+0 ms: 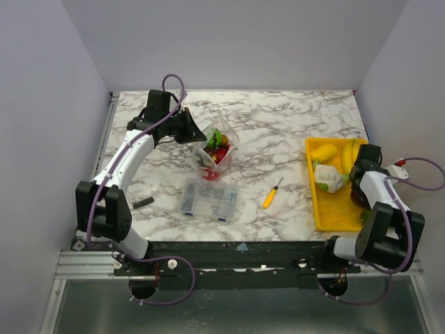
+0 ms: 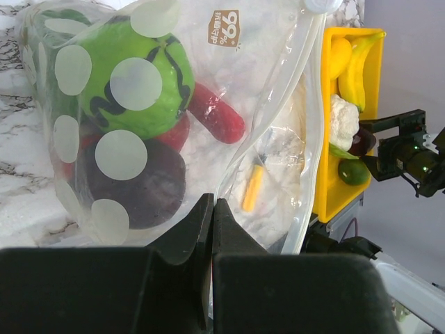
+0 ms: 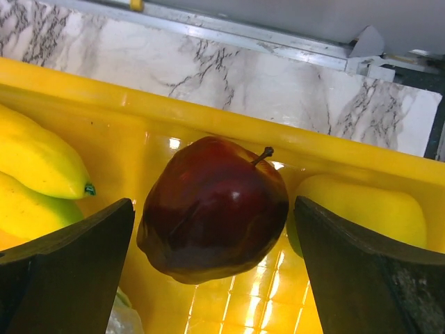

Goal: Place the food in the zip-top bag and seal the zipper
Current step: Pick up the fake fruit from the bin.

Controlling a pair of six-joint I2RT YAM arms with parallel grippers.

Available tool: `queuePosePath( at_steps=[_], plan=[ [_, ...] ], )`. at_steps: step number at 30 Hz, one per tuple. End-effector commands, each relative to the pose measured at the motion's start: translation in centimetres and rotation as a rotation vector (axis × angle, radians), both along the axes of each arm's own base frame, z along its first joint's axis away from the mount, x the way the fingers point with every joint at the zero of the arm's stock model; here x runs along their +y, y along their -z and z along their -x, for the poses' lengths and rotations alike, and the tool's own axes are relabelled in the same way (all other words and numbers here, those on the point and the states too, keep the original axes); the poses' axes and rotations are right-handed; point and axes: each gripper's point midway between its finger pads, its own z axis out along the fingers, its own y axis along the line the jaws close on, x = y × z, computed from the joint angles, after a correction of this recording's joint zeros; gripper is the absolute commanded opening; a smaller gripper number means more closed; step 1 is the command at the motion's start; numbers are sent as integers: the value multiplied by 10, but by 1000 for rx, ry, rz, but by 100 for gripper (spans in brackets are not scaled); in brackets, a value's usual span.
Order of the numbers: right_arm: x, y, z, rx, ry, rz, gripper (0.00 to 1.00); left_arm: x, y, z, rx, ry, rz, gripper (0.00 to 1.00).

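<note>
- Only the left wrist view shows the left gripper (image 2: 212, 209) clenched on a fold of the clear bag (image 2: 229, 76), its two fingers pressed together with the film between them.
- Just beyond those fingers, inside the bag, lie a green striped fruit (image 2: 132, 90), a red chilli-like piece (image 2: 215, 115) and a dark purple piece (image 2: 132, 181).
- The overhead view places the bag left of centre on the marble table (image 1: 292, 132). A box of small parts (image 1: 208, 199) and a screwdriver (image 1: 272, 193) lie nearer the arms.
- The right wrist view shows the right gripper (image 3: 215, 229) spread wide. A dark red apple (image 3: 212, 209) sits between its fingers with a gap on each side, in the yellow tray (image 3: 139, 111) beside bananas (image 3: 35, 160).
</note>
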Motion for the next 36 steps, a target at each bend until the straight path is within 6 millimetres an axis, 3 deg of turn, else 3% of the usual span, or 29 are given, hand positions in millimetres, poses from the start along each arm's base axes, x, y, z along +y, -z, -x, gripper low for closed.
queuePosePath(
  at_steps=[1,14,20,22,28,34,36],
  plan=[
    [2,12,-5,12,-26,-29,100,-8,3,2,16,31,22,0],
    [0,21,-13,19,-53,-28,97,-7,5,1,15,29,9,0],
    [0,23,-14,19,-66,-29,88,-7,5,0,12,27,4,0],
    [2,20,-16,-2,-81,-29,83,-5,6,0,4,21,-13,0],
    [6,8,-23,-72,-136,-23,51,-4,2,0,-10,21,-35,0],
    [11,-14,-26,-126,-169,-23,27,-5,-7,3,-36,26,-19,0],
    [13,-24,-26,-159,-170,-19,25,-6,-8,4,-35,32,-10,0]
  ],
)
